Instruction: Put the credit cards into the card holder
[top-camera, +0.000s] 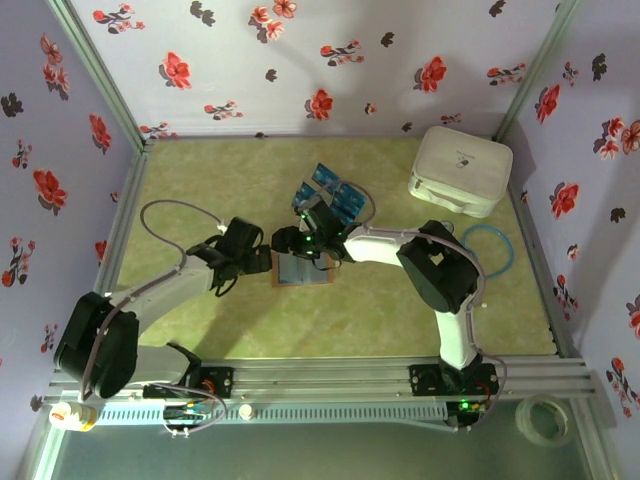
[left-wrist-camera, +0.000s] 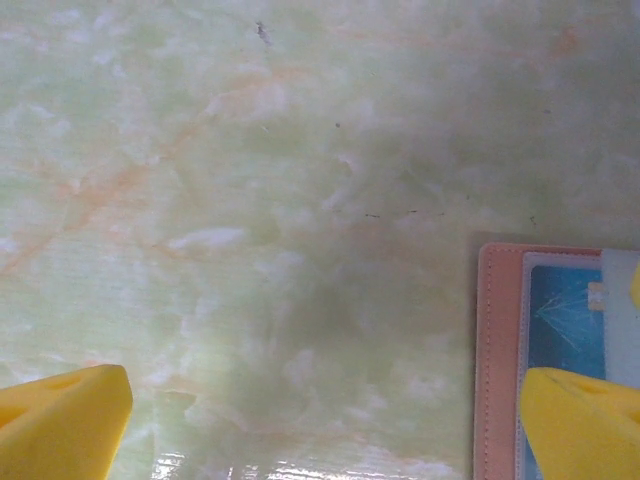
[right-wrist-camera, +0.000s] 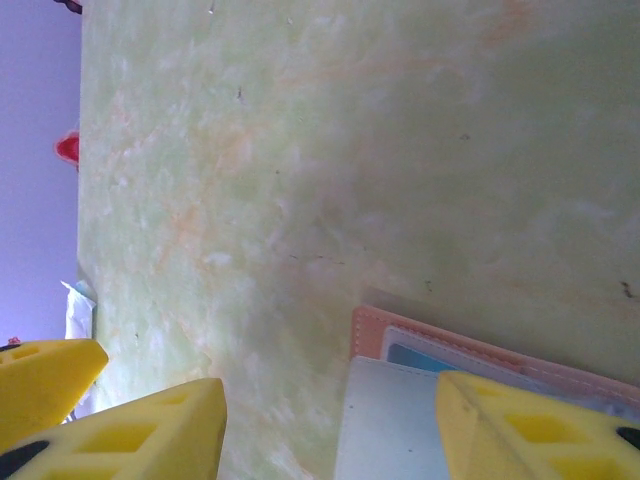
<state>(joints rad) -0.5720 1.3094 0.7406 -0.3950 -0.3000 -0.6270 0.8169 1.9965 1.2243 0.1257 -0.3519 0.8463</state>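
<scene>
On marbled table (left-wrist-camera: 250, 200), stitched card holder (left-wrist-camera: 495, 360)

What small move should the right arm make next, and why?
Probably move toward the loose blue cards to pick one up: the pale piece between the fingers of the open right end effector is part of the holder itself, while one finger of the left end effector sits over the holder.

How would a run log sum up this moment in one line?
left tool: open, at card holder edge | right tool: open over holder | holder: flat on table, blue card inside | credit cards: more loose beyond
</scene>
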